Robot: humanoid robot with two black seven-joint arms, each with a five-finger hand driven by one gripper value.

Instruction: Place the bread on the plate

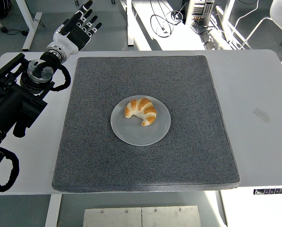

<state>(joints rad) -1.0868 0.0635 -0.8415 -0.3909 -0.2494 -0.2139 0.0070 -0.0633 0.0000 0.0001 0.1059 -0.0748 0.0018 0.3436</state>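
A: Start at the left. What is the arm doing?

B: The left arm (18,99) comes in from the left edge and reaches up toward 1 o'clock. The left hand (77,27) hangs past the table's far edge, above the floor, fingers (86,6) stretched out straight and spread, holding nothing.

A: And the bread?

B: It is a croissant (141,110), golden brown with paler bands across its back, curved like a crescent with both tips pointing toward 6 o'clock. It lies on the plate (141,133), a round, pale grey, slightly translucent one, on the plate's far half.

A: Where is the plate?

B: Near the middle of the dark grey mat (188,142), which covers most of the white table (259,94).

A: How do croissant and hand stand to each other?

B: Well apart. From the hand, the croissant lies toward 5 o'clock, with a wide stretch of bare mat between them.
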